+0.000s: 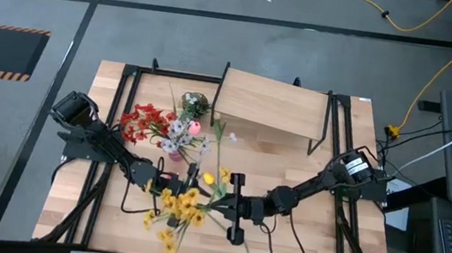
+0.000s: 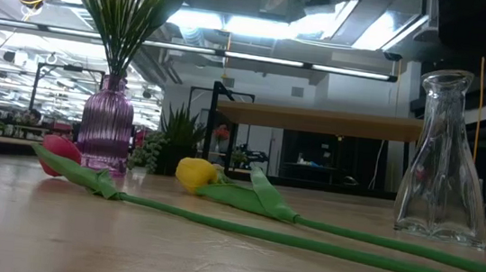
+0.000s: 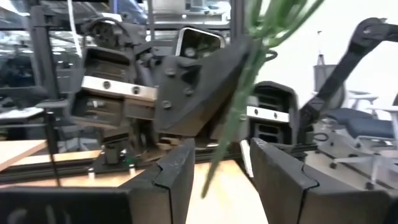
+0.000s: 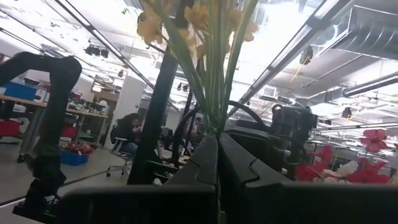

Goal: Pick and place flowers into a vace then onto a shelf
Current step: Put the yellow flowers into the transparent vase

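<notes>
Four views, one table.
Overhead looks straight down; low camera sights level across the table (image 1: 317, 233); both share the shelf (image 1: 276, 105), at twelve o'clock overhead.

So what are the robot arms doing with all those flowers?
The right gripper is shut on a bunch of yellow flowers, holding it by the stems above the table. The left gripper is open right beside it, with the green stems passing between its fingers. A purple vase already has red flowers in it. An empty glass vase waits, and two tulips lie on the table.
</notes>
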Available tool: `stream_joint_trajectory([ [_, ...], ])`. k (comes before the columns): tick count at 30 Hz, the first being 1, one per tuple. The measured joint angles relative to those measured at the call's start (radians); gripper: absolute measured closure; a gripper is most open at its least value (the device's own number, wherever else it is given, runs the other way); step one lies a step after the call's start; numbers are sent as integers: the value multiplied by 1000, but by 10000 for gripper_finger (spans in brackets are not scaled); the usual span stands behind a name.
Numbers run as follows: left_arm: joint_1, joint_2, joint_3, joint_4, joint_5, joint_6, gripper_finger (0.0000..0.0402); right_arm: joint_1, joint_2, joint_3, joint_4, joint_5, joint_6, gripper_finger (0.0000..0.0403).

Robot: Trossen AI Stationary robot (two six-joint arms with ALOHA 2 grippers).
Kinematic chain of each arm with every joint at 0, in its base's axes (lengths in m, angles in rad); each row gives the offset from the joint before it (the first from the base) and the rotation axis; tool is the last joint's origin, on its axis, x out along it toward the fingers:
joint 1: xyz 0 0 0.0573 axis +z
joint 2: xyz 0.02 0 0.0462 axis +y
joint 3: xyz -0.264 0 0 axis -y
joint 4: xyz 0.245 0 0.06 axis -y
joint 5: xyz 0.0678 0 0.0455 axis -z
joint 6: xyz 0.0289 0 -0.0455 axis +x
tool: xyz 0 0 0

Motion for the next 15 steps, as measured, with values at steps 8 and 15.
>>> stream_joint_trajectory([
  [8, 18, 0, 1, 0, 28, -41, 254, -20, 0, 26, -1, 0, -1, 403],
  [15, 25, 0, 1, 0, 37, -29, 275, -20, 0, 31, -12, -35, 0, 403],
])
